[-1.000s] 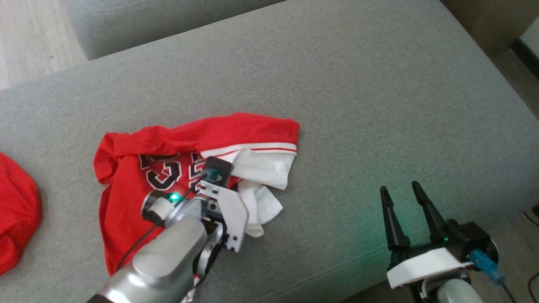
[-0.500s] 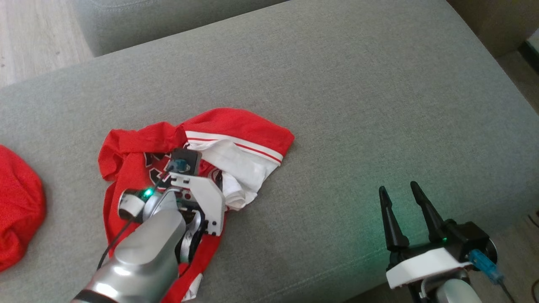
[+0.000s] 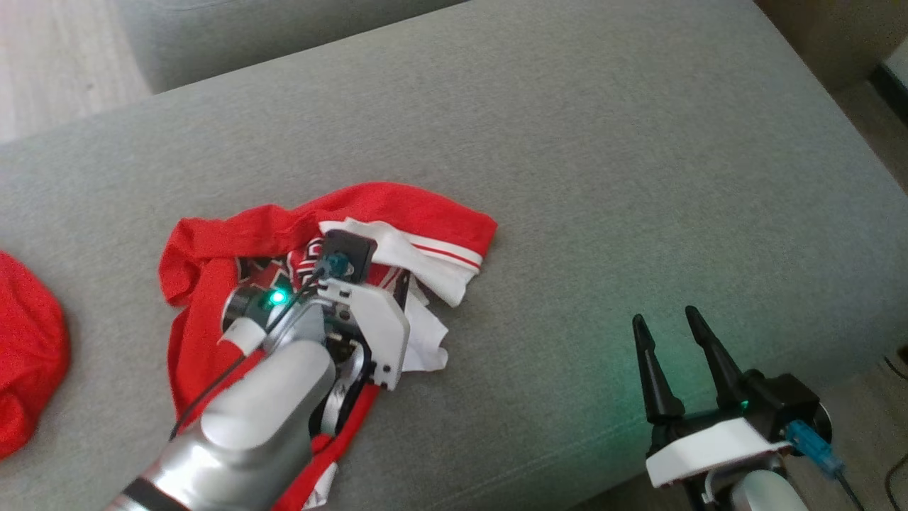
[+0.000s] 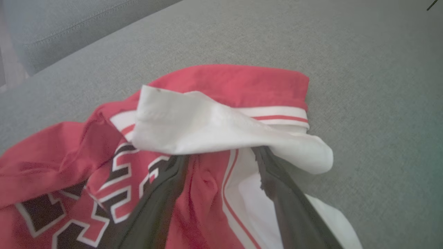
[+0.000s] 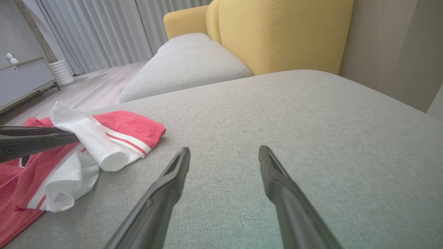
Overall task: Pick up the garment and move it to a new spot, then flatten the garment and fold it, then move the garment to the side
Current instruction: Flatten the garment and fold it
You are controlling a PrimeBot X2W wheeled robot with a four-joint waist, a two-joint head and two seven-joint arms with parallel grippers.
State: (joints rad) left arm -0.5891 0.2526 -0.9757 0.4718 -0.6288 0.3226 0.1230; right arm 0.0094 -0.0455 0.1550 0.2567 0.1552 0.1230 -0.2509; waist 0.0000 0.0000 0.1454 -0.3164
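Note:
The garment (image 3: 418, 213) is a red jersey with white trim and black-and-white lettering, lying crumpled on the grey sofa cushion (image 3: 603, 177). My left gripper (image 4: 221, 157) sits low over its middle, jaws open. A white fold (image 4: 193, 128) lies just beyond both fingertips, and red cloth lies between the fingers. One left finger (image 5: 34, 140) also shows in the right wrist view, beside the garment (image 5: 128, 126). My right gripper (image 3: 665, 318) hovers open and empty near the cushion's front edge, well to the right of the garment.
Another red cloth (image 3: 28, 341) lies at the cushion's left edge. A second grey cushion (image 5: 187, 58) and a yellow armchair (image 5: 277, 34) stand beyond. Bare cushion stretches to the right of the garment. Wooden floor (image 3: 50, 57) shows at the top left.
My left gripper, shut on the garment a second ago, pulled its white-trimmed edge leftwards and has opened. The garment is more bunched. The right gripper has stayed put.

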